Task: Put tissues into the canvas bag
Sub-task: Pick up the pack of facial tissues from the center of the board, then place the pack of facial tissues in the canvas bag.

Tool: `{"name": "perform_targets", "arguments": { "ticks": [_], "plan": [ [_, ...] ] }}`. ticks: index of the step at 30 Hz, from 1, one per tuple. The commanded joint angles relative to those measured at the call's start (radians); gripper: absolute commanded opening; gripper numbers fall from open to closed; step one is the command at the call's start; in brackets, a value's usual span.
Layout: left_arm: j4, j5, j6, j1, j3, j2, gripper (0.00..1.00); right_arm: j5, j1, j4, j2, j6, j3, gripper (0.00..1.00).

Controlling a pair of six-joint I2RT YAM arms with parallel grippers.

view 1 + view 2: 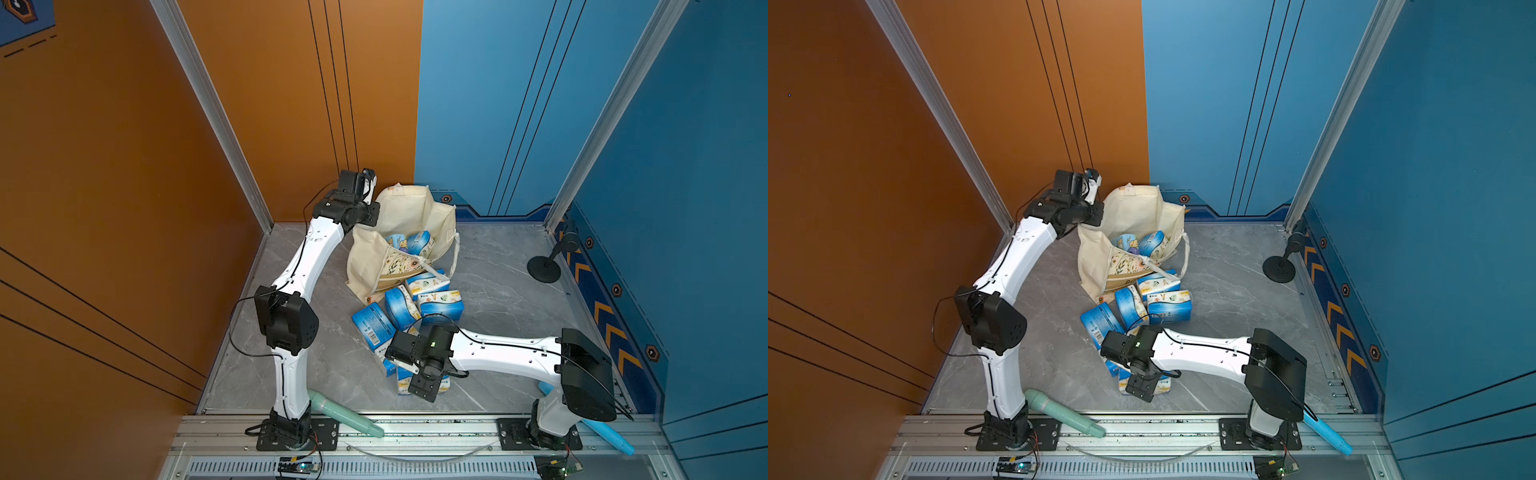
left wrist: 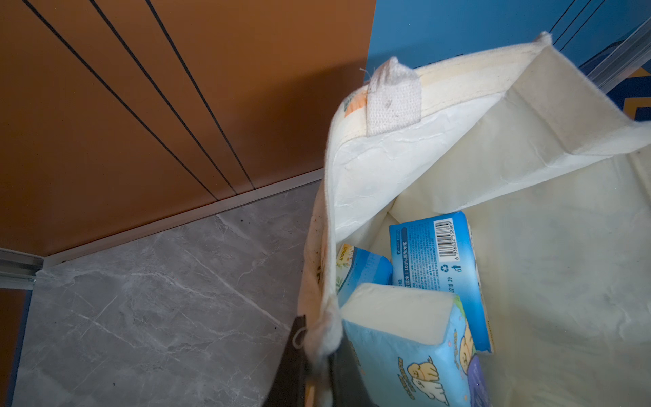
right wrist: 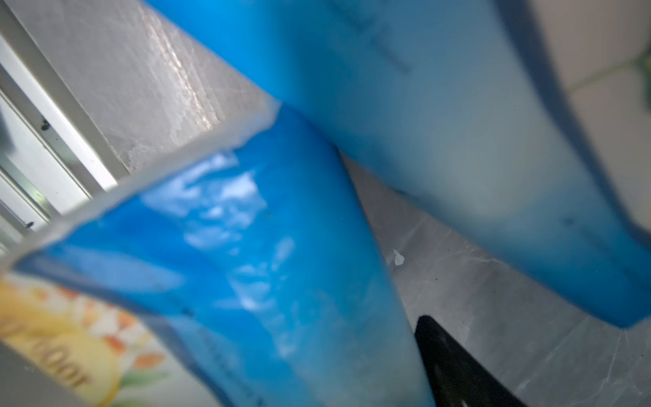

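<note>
the job looks about midway: three tissue packs (image 2: 398, 310) already lie inside the canvas bag (image 1: 399, 212), which slumps open near the back edge of the bench (image 1: 498, 291), a little left of its middle. a heap of loose packs (image 1: 440, 305) runs from the bag's mouth toward the front edge. the left gripper (image 2: 317, 366) is clenched on the bag's rim, pinching the cream fabric and holding that side up so the mouth gapes; its wrist view looks down into the opening. the right gripper (image 1: 422, 386) is down among the packs nearest the front edge, hard against a blue pack (image 3: 281, 246) that fills its wrist view in a blur. one black finger (image 3: 458, 370) shows beside the wrapper and the other is hidden, so i cannot tell whether the jaws have closed on it. the step in hand looks like picking up the next pack. the next move calls for a firm squeeze across the pack's narrow sides — the film looks slick and the brick soft, so it may bulge or slip. then it needs a lift clear of its neighbours and a carry over the heap to the held-open mouth, letting go only once past the rim. the teal cylinder (image 1: 345, 413) at the front edge is no part of this.
</note>
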Motion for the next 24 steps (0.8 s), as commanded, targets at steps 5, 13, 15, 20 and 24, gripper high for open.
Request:
{"name": "perform_targets", "arguments": {
  "ticks": [5,13,15,20,24],
  "plan": [
    [-0.031,0.017,0.005,0.000,0.020,0.027,0.00,-0.026,-0.061,-0.024,-0.064,0.116,-0.063,0.51],
    [-0.031,0.020,0.005,-0.001,0.020,0.025,0.00,-0.081,-0.174,-0.016,-0.285,0.198,-0.135,0.32],
    [-0.031,0.019,0.006,-0.001,0.020,0.025,0.00,-0.114,-0.217,0.000,-0.368,0.210,-0.133,0.32],
    [-0.031,0.017,0.010,-0.001,0.019,0.021,0.00,-0.154,-0.334,0.055,-0.555,0.243,-0.056,0.32],
    [-0.031,0.014,0.010,0.000,0.017,0.018,0.00,-0.176,-0.412,0.147,-0.622,0.240,0.068,0.32]
  ]
}}
